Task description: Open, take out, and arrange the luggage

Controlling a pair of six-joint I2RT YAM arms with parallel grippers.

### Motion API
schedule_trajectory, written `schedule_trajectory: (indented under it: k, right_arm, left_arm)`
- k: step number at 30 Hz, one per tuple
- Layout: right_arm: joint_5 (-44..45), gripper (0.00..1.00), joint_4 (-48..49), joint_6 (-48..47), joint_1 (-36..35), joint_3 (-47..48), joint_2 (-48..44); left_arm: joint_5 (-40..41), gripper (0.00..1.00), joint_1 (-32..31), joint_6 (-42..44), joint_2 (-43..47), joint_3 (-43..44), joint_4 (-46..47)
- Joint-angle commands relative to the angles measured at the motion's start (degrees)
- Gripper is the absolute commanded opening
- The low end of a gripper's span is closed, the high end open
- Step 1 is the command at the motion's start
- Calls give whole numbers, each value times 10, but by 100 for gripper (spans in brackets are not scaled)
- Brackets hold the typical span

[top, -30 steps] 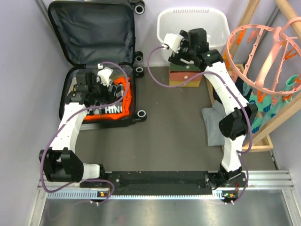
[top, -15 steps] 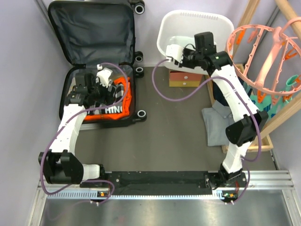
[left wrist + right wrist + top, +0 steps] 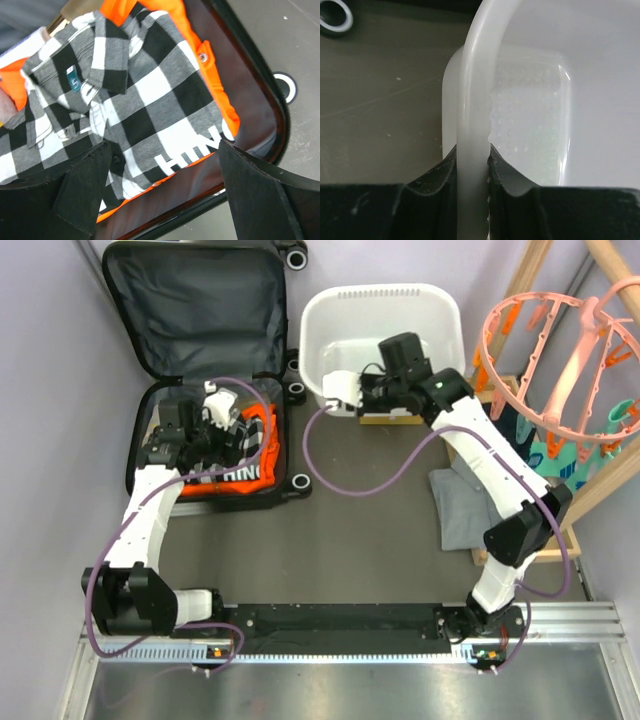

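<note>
The luggage (image 3: pixel 195 310) lies open at the back left, its lid showing dark lining. Its lower half holds a black-and-white checked shirt (image 3: pixel 130 100) on top of an orange garment (image 3: pixel 210 70). My left gripper (image 3: pixel 161 146) hangs open just above these clothes near the case's front rim (image 3: pixel 260 85), with nothing between its fingers; from above it (image 3: pixel 215 440) sits over the lower half. My right gripper (image 3: pixel 472 155) is shut on the rim (image 3: pixel 475 75) of the white laundry basket (image 3: pixel 385 290), at its front left corner (image 3: pixel 345 395).
A small green-and-orange drawer box (image 3: pixel 390 418) is mostly hidden behind the right arm. A folded grey garment (image 3: pixel 460 505) lies on the table at the right. A pink-orange peg hanger (image 3: pixel 560 350) and a wooden rack (image 3: pixel 600 490) stand at the right edge.
My right gripper has closed on the basket's rim and swung left, and the basket has slid left toward the luggage. The left arm has barely moved.
</note>
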State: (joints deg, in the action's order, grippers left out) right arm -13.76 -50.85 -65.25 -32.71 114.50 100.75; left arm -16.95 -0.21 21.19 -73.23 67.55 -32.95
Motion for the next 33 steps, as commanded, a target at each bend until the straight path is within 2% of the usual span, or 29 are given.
schedule_trajectory:
  k: [1,6,10,16,21,25,29,33]
  right_arm:
    - [39,0,36,32,-72,-52,-64]
    - [73,0,60,99,-119,-122,-92]
    - [65,0,57,215,-152,-161,-112]
    - [95,0,63,326,-234,-255,-155]
    - [89,0,54,362,-299,-345,-197]
    - [73,0,56,435,-308,-392,-215]
    - [49,0,88,444,-363,-467,-222]
    - [18,0,95,506,-387,-468,-193]
  left_arm:
    - [14,91,15,7,20,-5,32]
    - [20,92,20,8,20,-12,36]
    - [31,92,31,3,22,-15,39]
    - [18,92,43,-6,23,-16,41]
    - [10,92,49,-8,27,-23,46]
    - [12,92,50,-8,27,-23,46]
    - [12,92,55,-10,27,-22,46]
    - [8,92,57,-12,25,-22,45]
